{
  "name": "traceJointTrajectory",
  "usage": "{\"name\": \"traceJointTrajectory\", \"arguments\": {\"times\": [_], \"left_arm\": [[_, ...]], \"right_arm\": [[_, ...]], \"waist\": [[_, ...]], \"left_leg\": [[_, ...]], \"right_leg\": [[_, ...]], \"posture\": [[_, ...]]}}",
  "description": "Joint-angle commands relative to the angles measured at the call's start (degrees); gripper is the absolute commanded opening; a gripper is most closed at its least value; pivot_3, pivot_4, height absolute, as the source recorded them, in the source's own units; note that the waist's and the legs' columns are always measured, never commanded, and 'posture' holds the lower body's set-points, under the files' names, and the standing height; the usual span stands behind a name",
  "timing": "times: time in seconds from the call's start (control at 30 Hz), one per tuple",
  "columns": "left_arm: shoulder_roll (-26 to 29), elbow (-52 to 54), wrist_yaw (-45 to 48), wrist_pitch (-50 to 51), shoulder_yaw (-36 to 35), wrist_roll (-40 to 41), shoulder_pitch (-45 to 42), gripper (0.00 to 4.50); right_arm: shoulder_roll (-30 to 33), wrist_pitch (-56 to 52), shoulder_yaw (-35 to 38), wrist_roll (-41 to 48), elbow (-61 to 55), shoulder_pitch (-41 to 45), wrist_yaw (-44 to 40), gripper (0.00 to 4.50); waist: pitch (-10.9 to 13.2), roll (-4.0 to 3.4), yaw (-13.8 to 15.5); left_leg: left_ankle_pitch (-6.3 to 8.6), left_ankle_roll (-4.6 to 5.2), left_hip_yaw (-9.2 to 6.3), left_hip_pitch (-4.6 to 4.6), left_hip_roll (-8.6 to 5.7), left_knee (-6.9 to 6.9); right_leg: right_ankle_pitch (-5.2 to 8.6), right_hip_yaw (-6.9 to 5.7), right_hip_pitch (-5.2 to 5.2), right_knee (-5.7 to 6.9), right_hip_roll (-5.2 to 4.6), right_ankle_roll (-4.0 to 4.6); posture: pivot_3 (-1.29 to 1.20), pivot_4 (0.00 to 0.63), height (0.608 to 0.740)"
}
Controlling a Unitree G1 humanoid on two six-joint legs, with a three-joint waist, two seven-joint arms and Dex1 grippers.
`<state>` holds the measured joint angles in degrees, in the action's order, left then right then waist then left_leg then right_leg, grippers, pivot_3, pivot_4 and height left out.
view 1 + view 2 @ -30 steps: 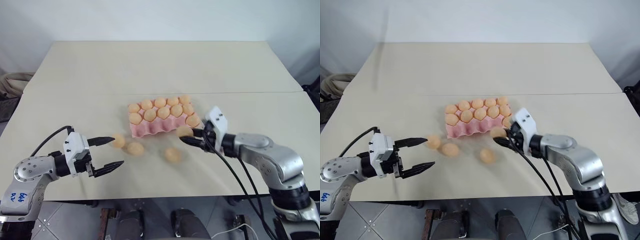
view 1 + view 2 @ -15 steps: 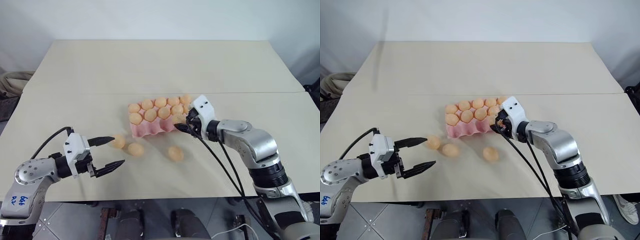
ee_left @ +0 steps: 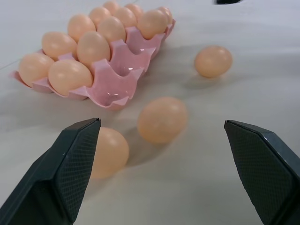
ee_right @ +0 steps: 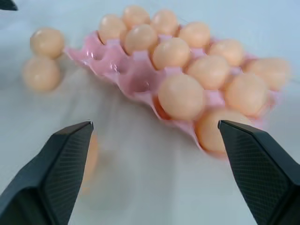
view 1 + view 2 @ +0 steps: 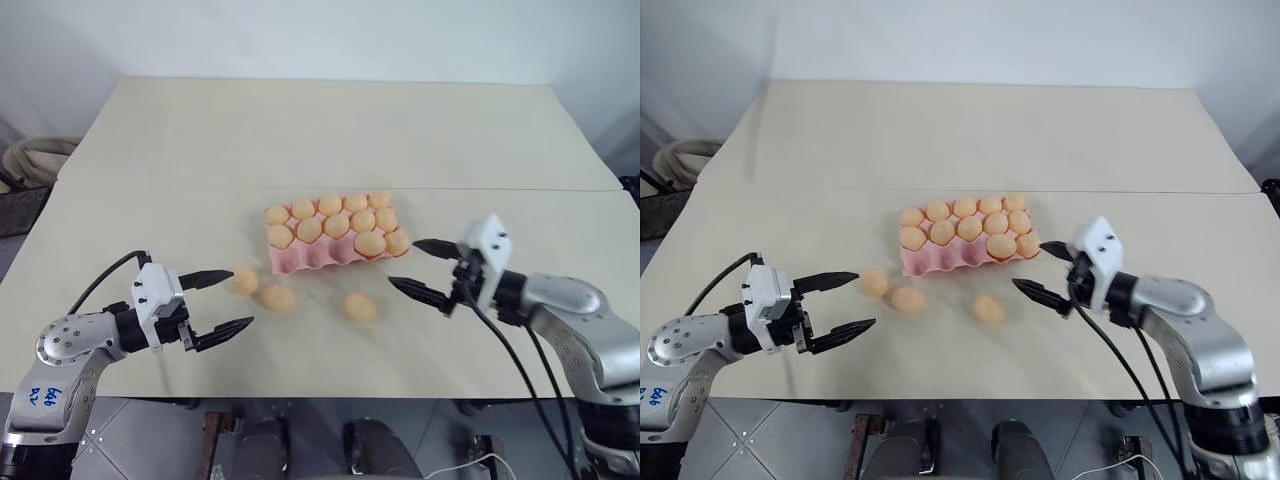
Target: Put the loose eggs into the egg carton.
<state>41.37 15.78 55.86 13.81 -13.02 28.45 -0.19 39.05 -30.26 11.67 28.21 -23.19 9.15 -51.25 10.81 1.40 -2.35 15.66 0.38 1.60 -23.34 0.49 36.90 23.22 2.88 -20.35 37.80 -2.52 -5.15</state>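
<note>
Nearest the robot, the left hand (image 5: 218,300) hangs with its fingers spread wide and empty well above the surface (image 5: 150,180), and the right hand (image 5: 425,268) is likewise wide open and holding nothing, off the carton's right end. Between them three loose eggs (image 5: 279,297) lie on the bare surface: two close together just before the left hand's tips, a third (image 5: 359,306) alone near the middle. Beyond them sits the egg carton (image 5: 310,257), pink, with most cups filled; its near row has about three empty cups at the left, though the exact count is hard to read from above. Compared with a second ago, the right hand, then closed on an egg beside the carton's near right corner, has let go and drawn back to the right, and that egg now sits in the near row. So one placement looks finished; the next move probably calls for closing on a loose egg, gently and centred so it does not roll.
</note>
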Motion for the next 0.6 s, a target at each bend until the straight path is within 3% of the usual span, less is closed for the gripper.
{"name": "traceJointTrajectory", "arguments": {"times": [0.03,0.17,0.3,0.4,0.6], "left_arm": [[0.2,-1.5,0.9,0.4,-0.3,1.2,-1.8,4.50],[0.4,-3.5,1.7,1.2,0.3,1.2,-4.4,4.50],[0.5,-4.0,2.2,1.3,0.2,1.1,-5.3,4.50],[0.5,-4.0,2.5,1.4,0.0,1.2,-5.2,4.50],[0.9,-2.7,2.8,1.5,-0.9,1.3,-3.3,4.50]], "right_arm": [[2.2,9.1,7.3,2.3,1.2,-7.7,-8.5,4.47],[1.8,14.0,8.1,3.1,2.3,-10.7,-11.3,4.47],[1.4,14.4,5.8,4.0,1.5,-10.3,-11.3,4.47],[2.0,12.1,3.0,4.6,-0.2,-9.6,-10.8,4.47],[2.3,-7.6,-10.2,2.6,-7.1,0.0,1.9,4.47]], "waist": [[0.0,0.00,0.2],[0.0,-0.01,-0.6],[0.0,-0.01,-0.9],[0.0,-0.01,-0.8],[0.0,-0.02,-1.0]], "left_leg": [[0.00,0.00,-0.01,0.08,0.00,0.00],[-0.03,0.03,-0.03,0.35,0.03,0.13],[-0.04,0.02,-0.02,1.06,0.04,0.02],[-0.03,0.00,-0.02,1.04,0.06,-0.03],[0.01,-0.07,0.03,0.88,0.10,-0.19]], "right_leg": [[0.00,-0.02,0.10,-0.02,0.01,0.00],[0.00,-0.02,0.41,0.04,0.02,0.00],[-0.04,0.03,1.11,-0.04,0.01,0.02],[-0.04,0.03,1.05,-0.07,0.01,0.03],[-0.03,0.08,0.76,-0.14,0.01,0.04]], "posture": [[0.00,0.150,0.740],[0.00,0.150,0.740],[0.00,0.150,0.740],[0.00,0.150,0.740],[0.00,0.150,0.740]]}}
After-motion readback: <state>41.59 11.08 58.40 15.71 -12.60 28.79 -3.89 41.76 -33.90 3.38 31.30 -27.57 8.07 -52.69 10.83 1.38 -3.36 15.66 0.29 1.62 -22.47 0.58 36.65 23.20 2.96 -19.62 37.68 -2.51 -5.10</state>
